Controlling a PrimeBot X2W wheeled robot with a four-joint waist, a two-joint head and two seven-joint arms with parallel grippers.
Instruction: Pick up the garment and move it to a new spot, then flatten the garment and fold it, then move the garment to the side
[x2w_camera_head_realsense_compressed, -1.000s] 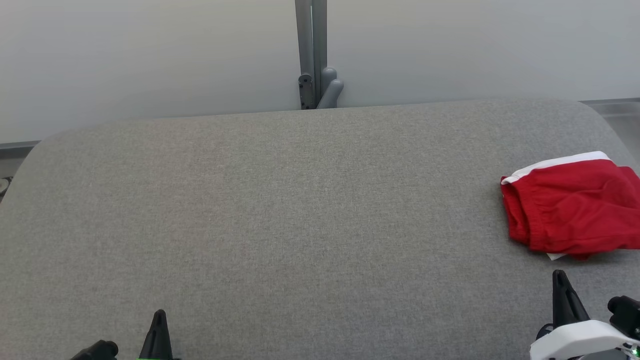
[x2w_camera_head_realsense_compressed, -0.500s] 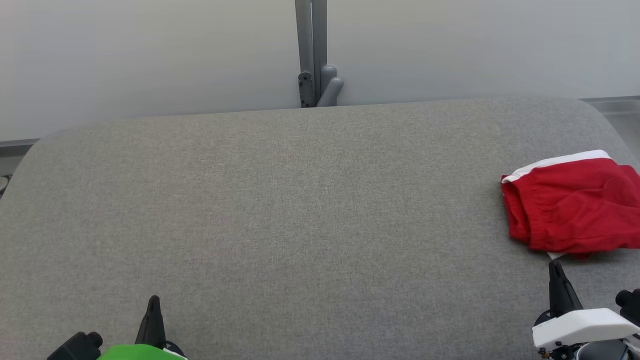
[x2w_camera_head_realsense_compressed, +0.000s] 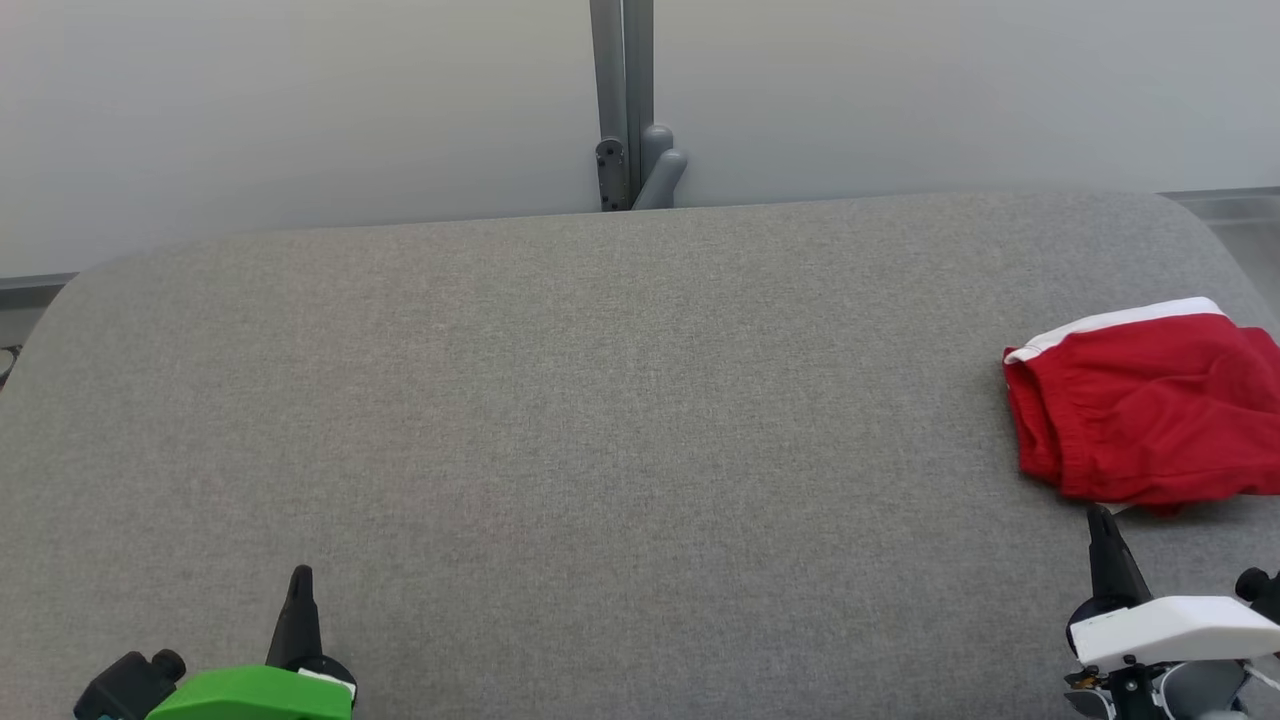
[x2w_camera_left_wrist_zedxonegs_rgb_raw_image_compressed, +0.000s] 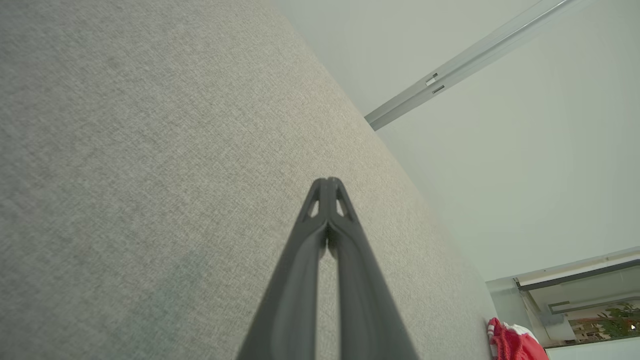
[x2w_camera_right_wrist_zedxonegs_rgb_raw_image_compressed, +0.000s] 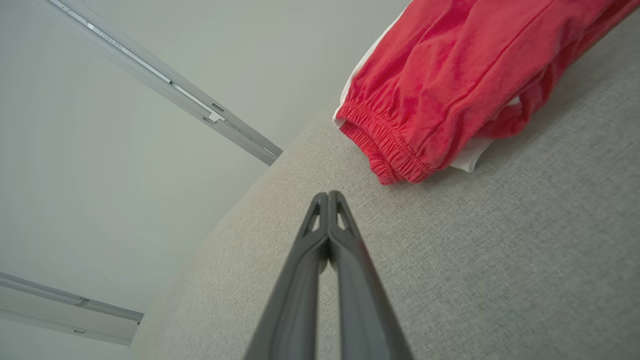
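Observation:
The garment (x2w_camera_head_realsense_compressed: 1150, 410) is a red pair of shorts with white trim, lying folded at the right edge of the grey padded table (x2w_camera_head_realsense_compressed: 600, 420). Its elastic waistband faces left; the right wrist view shows the same garment (x2w_camera_right_wrist_zedxonegs_rgb_raw_image_compressed: 450, 85) up close. My right gripper (x2w_camera_head_realsense_compressed: 1098, 515) is shut and empty, its tip just below the garment's front edge. In its own view the right gripper (x2w_camera_right_wrist_zedxonegs_rgb_raw_image_compressed: 327, 194) has both fingers pressed together. Near the front left of the table my left gripper (x2w_camera_head_realsense_compressed: 300, 573) is shut and empty too, its closed tips (x2w_camera_left_wrist_zedxonegs_rgb_raw_image_compressed: 327, 181) over bare fabric. A corner of the garment (x2w_camera_left_wrist_zedxonegs_rgb_raw_image_compressed: 510, 342) appears far off.
A grey post with a bracket (x2w_camera_head_realsense_compressed: 625, 150) stands behind the table's far edge, against a pale wall. The table's rounded corners fall away at the left (x2w_camera_head_realsense_compressed: 60, 300) and right (x2w_camera_head_realsense_compressed: 1210, 230). Bare grey cloth stretches between the two grippers.
Both arms have risen further into the head view: the left one now shows its green cover, the right tip has crept forward to the garment's front edge. The garment stays put.

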